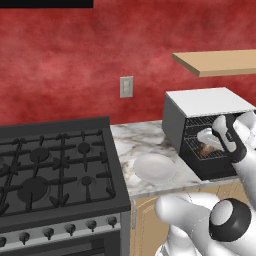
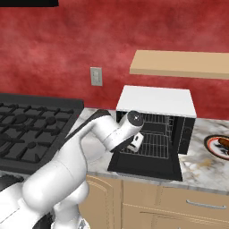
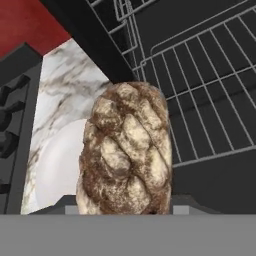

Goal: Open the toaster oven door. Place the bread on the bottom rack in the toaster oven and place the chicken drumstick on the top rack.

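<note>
The toaster oven (image 1: 200,102) (image 2: 154,100) stands on the marble counter with its door (image 1: 212,171) (image 2: 147,167) folded down flat. My gripper (image 1: 204,142) (image 2: 136,142) is at the left side of the oven mouth, shut on the bread (image 1: 205,149) (image 3: 125,150), a brown crusty loaf. In the hand view the loaf is between my fingertips and hangs over the front of the lower wire rack (image 3: 210,125). The chicken drumstick (image 2: 222,144) lies on a dark-rimmed plate at the far right of the counter.
A white plate (image 1: 155,167) (image 3: 55,165) sits on the counter left of the oven. The black gas stove (image 1: 55,170) (image 2: 31,129) is further left. A wooden shelf (image 1: 220,62) (image 2: 179,62) hangs above the oven.
</note>
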